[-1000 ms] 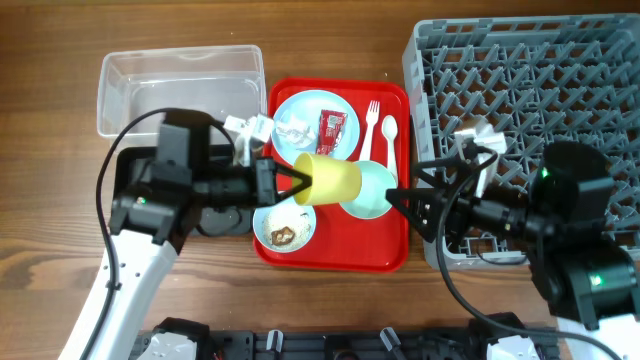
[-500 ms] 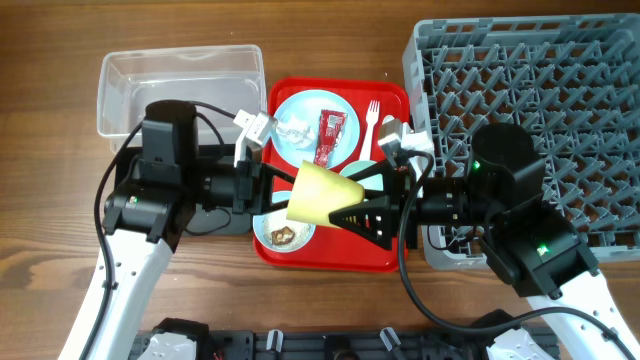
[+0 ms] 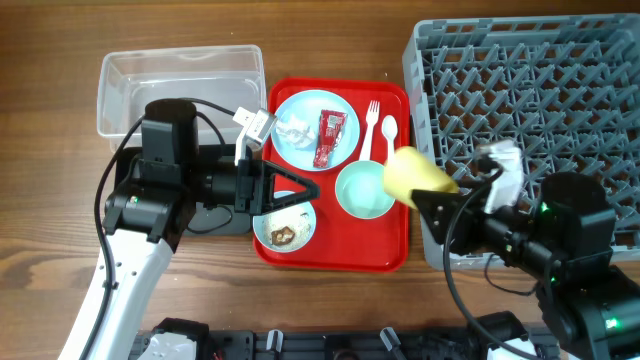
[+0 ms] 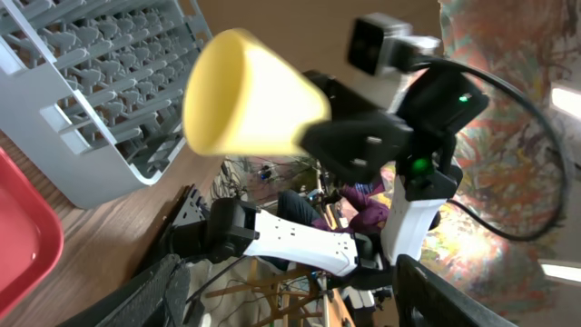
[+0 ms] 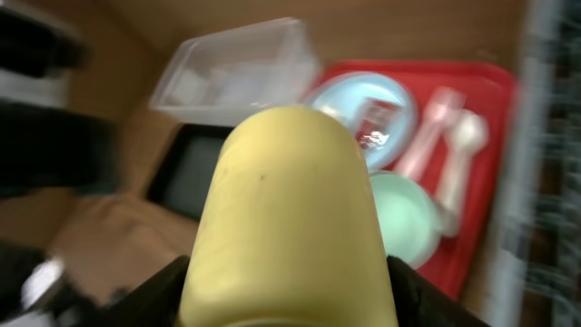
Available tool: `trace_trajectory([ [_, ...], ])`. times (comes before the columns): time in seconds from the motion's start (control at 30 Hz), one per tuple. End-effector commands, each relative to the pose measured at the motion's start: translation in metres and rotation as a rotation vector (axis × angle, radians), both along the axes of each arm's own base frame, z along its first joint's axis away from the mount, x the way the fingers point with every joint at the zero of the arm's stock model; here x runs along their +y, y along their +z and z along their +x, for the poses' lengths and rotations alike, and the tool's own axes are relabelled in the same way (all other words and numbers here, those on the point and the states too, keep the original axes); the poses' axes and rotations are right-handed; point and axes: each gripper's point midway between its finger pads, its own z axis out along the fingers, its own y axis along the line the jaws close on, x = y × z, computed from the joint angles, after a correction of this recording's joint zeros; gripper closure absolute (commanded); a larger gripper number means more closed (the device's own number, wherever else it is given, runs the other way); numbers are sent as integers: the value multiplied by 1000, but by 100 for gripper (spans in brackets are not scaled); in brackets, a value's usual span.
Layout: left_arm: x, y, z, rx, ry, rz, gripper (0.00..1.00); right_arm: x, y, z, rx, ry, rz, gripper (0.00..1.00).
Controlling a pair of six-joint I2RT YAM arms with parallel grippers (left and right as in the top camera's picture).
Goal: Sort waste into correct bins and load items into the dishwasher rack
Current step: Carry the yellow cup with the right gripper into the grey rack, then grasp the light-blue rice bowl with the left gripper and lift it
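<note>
The small yellow cup (image 3: 415, 177) hangs tilted in the air at the left edge of the grey dishwasher rack (image 3: 540, 90), and my right gripper (image 3: 435, 195) is shut on it. The cup fills the right wrist view (image 5: 290, 209) between both fingers. My left gripper (image 3: 305, 192) stands open and empty over the red tray (image 3: 330, 258), above the small blue bowl (image 3: 283, 228) with a brown lump (image 3: 284, 236). From the left wrist view the cup (image 4: 250, 95) shows well ahead of the left gripper (image 4: 290, 300). The plate (image 3: 312, 128) carries a tissue (image 3: 293, 130) and red sachet (image 3: 330, 135).
A mint bowl (image 3: 362, 190), white fork (image 3: 370, 125) and spoon (image 3: 389, 135) lie on the red tray. The clear tub (image 3: 180, 85) stands at the back left. The black tray (image 3: 215, 215) is mostly hidden under my left arm.
The cup passed from my left gripper to my right. The left gripper opened and stayed over the tray. The right arm drew back to the right, carrying the cup to the rack's edge.
</note>
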Motion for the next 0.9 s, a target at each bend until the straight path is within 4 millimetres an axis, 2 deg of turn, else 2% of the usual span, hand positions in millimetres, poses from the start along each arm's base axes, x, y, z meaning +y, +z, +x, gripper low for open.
trace_trajectory([
  [0.0, 0, 5, 0, -31, -1, -4, 27, -65, -31, 8, 99, -328, -202, 62],
  [0.07, 0, 5, 1, -32, 2, -2, 25, -110, -56, 3, 221, -552, -346, 62],
  [0.13, 0, 4, 1, -32, 5, 1, 24, -124, -73, 4, 309, -621, -429, 62],
  [0.23, 0, 5, 1, -32, 5, 1, 24, -122, -108, 13, 488, -617, -486, 62],
  [0.33, 0, 4, 1, -32, 5, 1, 22, -113, -145, 39, 603, -569, -523, 62],
  [0.37, 0, 4, 1, -31, 5, 1, 19, -111, -153, 45, 623, -564, -528, 57],
  [0.4, 0, 5, 1, -29, 5, 0, 20, -101, -161, 49, 651, -525, -491, 41],
  [0.43, 0, 5, 0, -29, -2, -4, 0, -92, -161, 51, 648, -485, -458, 23],
  [0.47, 0, 5, 0, -31, -1, -4, 0, -91, -152, 53, 624, -491, -438, 10],
  [0.5, 0, 4, 2, -32, 9, 4, 0, -90, -137, 56, 581, -497, -417, 6],
  [0.53, 0, 2, 3, -32, 19, 13, 1, -88, -124, 58, 545, -494, -391, 5],
  [0.57, -2, -1, 6, -36, 37, 32, 3, -82, -100, 61, 474, -472, -344, 5],
  [0.6, -5, -10, 12, -38, 79, 83, 6, -73, -69, 65, 373, -435, -281, 4],
  [0.63, -7, -28, 21, -23, 152, 178, 10, -61, -33, 68, 249, -393, -188, 1],
  [0.67, -6, -45, 28, -8, 218, 272, 11, -52, -15, 65, 176, -340, -143, 0],
  [0.7, -1, -77, 35, 6, 322, 456, 15, -36, 10, 56, 73, -233, -86, 2],
  [0.73, 9, -106, 37, 6, 402, 635, 18, -32, 21, 48, 34, -208, -60, 4],
  [0.8, 35, -146, 37, 7, 543, 944, 23, -29, 33, 35, -4, -188, -34, 3],
  [0.83, 39, -162, 35, -12, 563, 1060, 29, -27, 34, 30, -4, -171, -22, 3],
  [0.87, 34, -176, 34, -26, 551, 1124, 32, -26, 32, 29, 9, -167, -23, 3],
])
